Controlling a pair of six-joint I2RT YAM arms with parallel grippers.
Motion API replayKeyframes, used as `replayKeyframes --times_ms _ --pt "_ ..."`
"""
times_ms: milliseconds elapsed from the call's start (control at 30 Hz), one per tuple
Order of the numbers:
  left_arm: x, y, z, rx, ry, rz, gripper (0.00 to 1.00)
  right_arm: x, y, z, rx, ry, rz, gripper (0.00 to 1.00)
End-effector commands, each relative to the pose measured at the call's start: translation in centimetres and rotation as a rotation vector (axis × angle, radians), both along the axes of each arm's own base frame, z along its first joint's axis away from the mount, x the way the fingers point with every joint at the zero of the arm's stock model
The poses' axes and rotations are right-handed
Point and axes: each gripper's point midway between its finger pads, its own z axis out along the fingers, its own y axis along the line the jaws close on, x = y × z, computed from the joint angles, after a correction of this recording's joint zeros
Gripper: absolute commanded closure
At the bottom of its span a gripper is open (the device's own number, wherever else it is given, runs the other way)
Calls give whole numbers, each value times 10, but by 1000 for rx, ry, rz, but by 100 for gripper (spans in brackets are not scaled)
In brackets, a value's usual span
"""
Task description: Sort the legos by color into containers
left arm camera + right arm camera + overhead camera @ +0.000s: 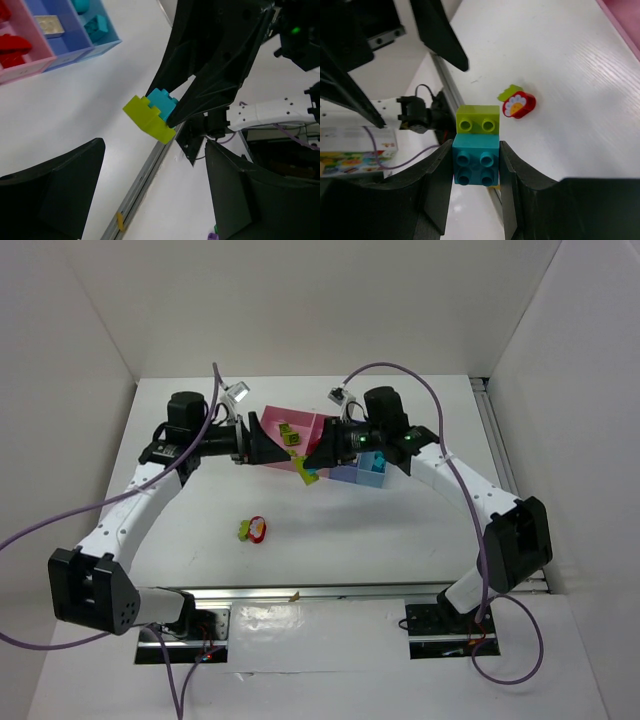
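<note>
The right hand (475,156) pinches joined teal and green bricks (476,150) before the bins (85,50), half hidden behind the arms (140,500). The left hand (155,145) gapes wide, empty.

A teal brick (475,162) joined to a lime green brick (478,120) is gripped aloft, near side of the containers (70,57). On the table near left lies a red flower-printed piece (519,105), touching a small green piece (506,92).

A stacked pair of legos (476,145) is held in the right gripper (475,162), just before the containers (348,475). A second pair (252,530) is laid on the table (400,530), nearer the bases, leftward.
</note>
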Motion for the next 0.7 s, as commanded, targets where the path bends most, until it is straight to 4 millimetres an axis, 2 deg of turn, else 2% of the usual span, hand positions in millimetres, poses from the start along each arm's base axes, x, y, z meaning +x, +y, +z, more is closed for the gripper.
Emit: replayKeyframes --times_ms 0,67,100,200,267,667 --pt "-4 -17 19 -98 -77 -129 9 -13 5 48 162 -73 109 76" --pt "-11 -21 23 -122 -95 -179 9 -22 6 49 184 -41 146 76" --pt "-11 -22 22 -127 -92 -193 9 -19 4 53 208 -57 148 76" --pt "-13 -23 12 -125 -80 -226 10 -23 3 53 243 -18 170 76" --pt "-13 -23 13 -116 -98 -232 10 -26 3 56 256 -15 189 76" --pt "-17 -35 9 -154 -106 -330 16 -28 3 62 285 -8 229 76"
